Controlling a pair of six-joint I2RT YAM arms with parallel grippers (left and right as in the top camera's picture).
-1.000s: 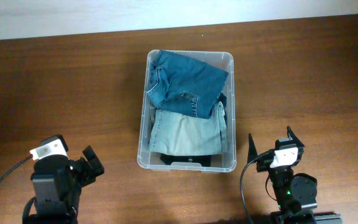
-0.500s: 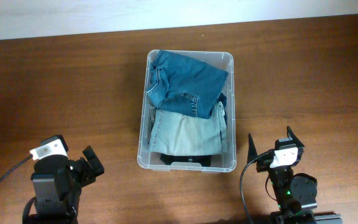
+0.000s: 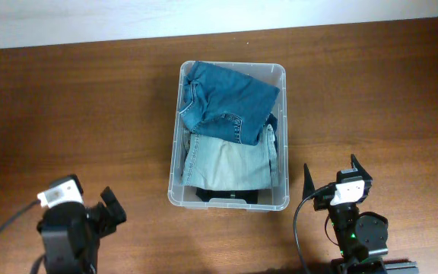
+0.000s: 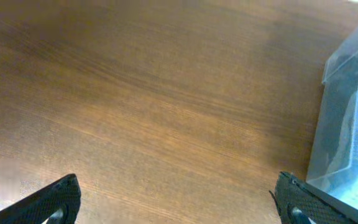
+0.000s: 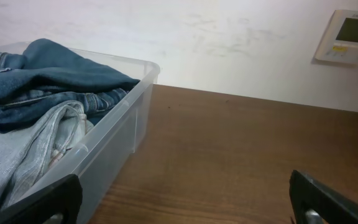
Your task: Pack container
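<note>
Down-left of the container (image 3: 230, 204), left gripper (image 3: 111, 207) is spread wide, holding nothing. Container sits mid-table w/ dark jeans (image 3: 226, 95) at its far end & light jeans (image 3: 226, 161) at its near end, so packing looks approx. done. Down-right of it, right gripper (image 3: 331, 173) is spread too, empty; no other item visible to add.

**A:** How is the brown wooden table (image 3: 90, 114) looking?
**B:** Smooth, grained, shining faintly. The clear rectangular plastic container (image 3: 234, 66) is gleaming; the folded blue denim cloth (image 3: 223, 99) is lying matt.
</note>
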